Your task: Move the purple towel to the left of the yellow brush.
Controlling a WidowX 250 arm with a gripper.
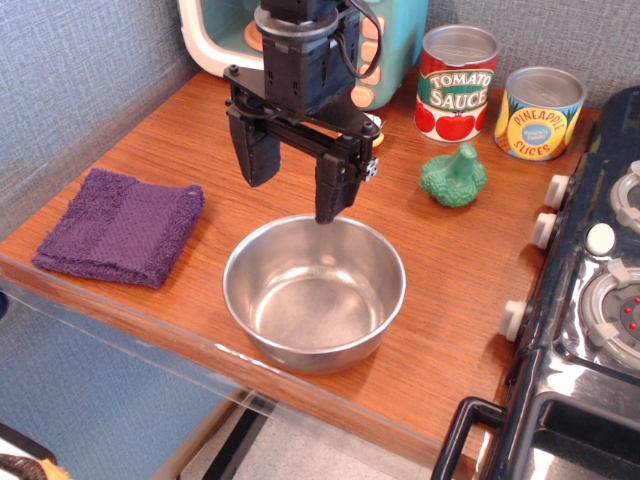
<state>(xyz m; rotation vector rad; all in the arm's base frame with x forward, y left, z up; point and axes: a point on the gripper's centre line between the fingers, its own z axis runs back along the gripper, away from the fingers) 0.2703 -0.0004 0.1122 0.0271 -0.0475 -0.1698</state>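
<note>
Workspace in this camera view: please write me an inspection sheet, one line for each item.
Surface: brown wooden counter, steel bowl at its middle.
Job's things: folded dark purple terry towel near the left front edge; yellow brush hidden, only a yellow sliver behind the gripper.
Clutter: round steel bowl, empty; green toy broccoli; tomato sauce can; pineapple slices can.
Grippers: black gripper open, holding nothing, above the bowl's far rim.
Cables: black cable on the arm.
Surroundings: black toy stove right; grey wall.
</note>
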